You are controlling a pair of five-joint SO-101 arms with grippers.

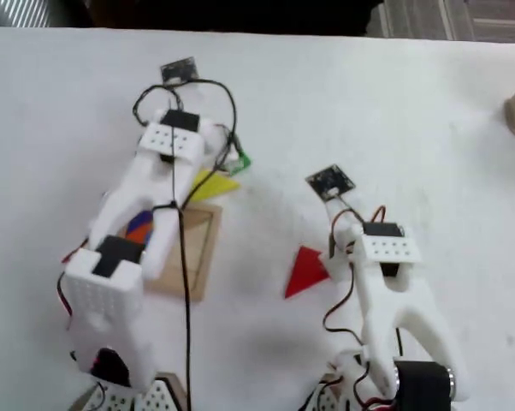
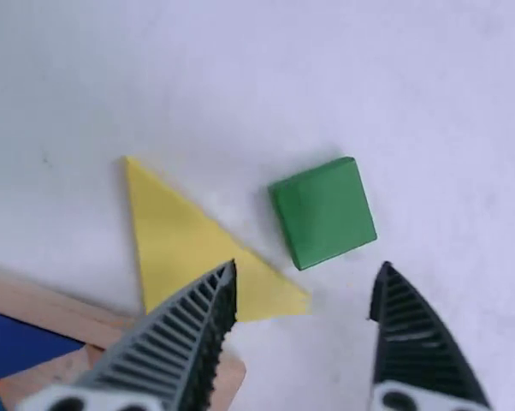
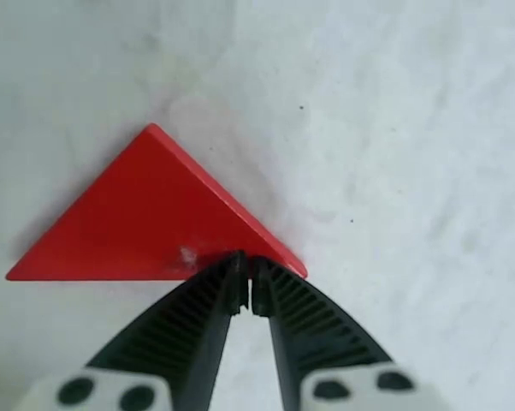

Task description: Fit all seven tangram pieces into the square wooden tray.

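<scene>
Left hand [image 2: 305, 274] apart near yellow triangle [image 2: 180, 240], green square [image 2: 323, 211]; right hand [image 3: 247, 265] together at red triangle [image 3: 146, 218].

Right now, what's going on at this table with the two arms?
Two robot arms are working a tangram puzzle. The left pincer hangs open over the yellow triangle and green square, which lie on the table beside the wooden tray. The right pincer is shut, its tips at the edge of the red triangle, farther from the tray. A blue piece and an orange piece already sit in the tray.
</scene>
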